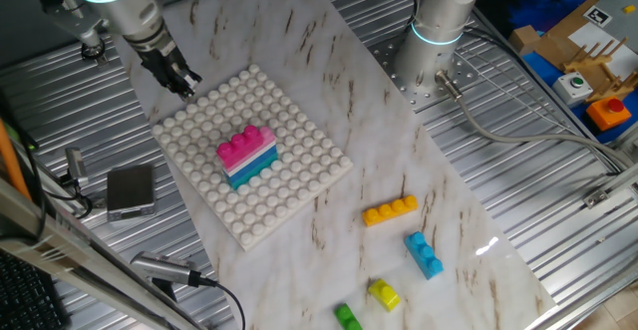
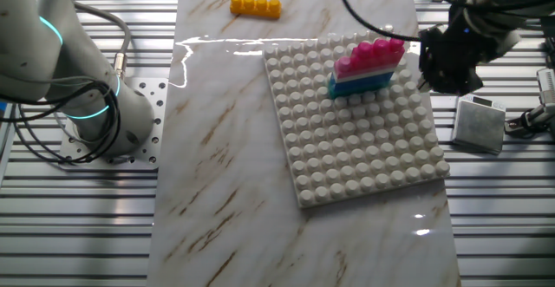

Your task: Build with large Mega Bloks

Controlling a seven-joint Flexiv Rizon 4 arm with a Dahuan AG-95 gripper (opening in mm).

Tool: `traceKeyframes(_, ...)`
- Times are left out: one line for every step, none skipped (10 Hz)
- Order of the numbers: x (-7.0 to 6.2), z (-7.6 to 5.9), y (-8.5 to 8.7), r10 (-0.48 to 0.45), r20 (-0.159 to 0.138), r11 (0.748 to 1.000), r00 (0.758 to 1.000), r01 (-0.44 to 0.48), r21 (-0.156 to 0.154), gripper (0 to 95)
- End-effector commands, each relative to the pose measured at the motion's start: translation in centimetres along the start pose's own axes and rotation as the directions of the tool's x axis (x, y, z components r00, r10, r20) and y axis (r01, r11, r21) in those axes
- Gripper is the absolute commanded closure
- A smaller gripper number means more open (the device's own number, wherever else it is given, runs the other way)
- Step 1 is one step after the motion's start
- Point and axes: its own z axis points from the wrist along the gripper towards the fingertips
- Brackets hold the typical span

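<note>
A white studded baseplate lies in the middle of the marble table. On it stands a stack of Mega Bloks: pink and magenta on top, white in the middle, teal at the bottom. The stack also shows in the other fixed view on the baseplate. My gripper hangs over the baseplate's corner, apart from the stack, holding nothing, its dark fingers slightly parted. In the other view it is just right of the stack. Loose on the table lie an orange brick, a blue brick, a yellow brick and a green brick.
A small grey box with cables sits beside the baseplate on the ribbed metal surface. A second arm's base stands at the table's edge. Boxes and clutter lie beyond it.
</note>
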Motion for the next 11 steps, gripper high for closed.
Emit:
traceKeyframes(-0.6,1.5,-5.6,-0.032,0.002,0.999,0.999,0.032,-0.014,95.0)
traceKeyframes(-0.7,1.9,-7.5,-0.036,0.004,0.999,0.999,0.036,-0.016,95.0)
traceKeyframes(-0.9,2.7,-10.3,-0.067,0.004,0.998,0.998,0.068,-0.017,95.0)
traceKeyframes(-0.9,3.2,-11.8,-0.092,-0.005,0.996,0.996,0.092,-0.015,95.0)
traceKeyframes(-0.7,3.7,-12.7,-0.131,-0.008,0.991,0.991,0.131,-0.011,95.0)
traceKeyframes(-0.1,3.9,-13.3,-0.153,-0.008,0.988,0.988,0.153,-0.010,95.0)
traceKeyframes(0.0,4.0,-13.3,-0.120,-0.011,0.993,0.993,0.120,-0.004,95.0)
traceKeyframes(0.0,4.0,-13.3,-0.110,-0.009,0.994,0.994,0.110,-0.002,95.0)
traceKeyframes(0.0,4.0,-13.3,-0.103,-0.009,0.995,0.995,0.103,-0.002,95.0)
traceKeyframes(0.0,4.0,-13.3,-0.105,-0.009,0.994,0.994,0.105,-0.002,95.0)
traceKeyframes(0.0,4.0,-13.3,-0.114,-0.009,0.994,0.993,0.114,-0.002,95.0)
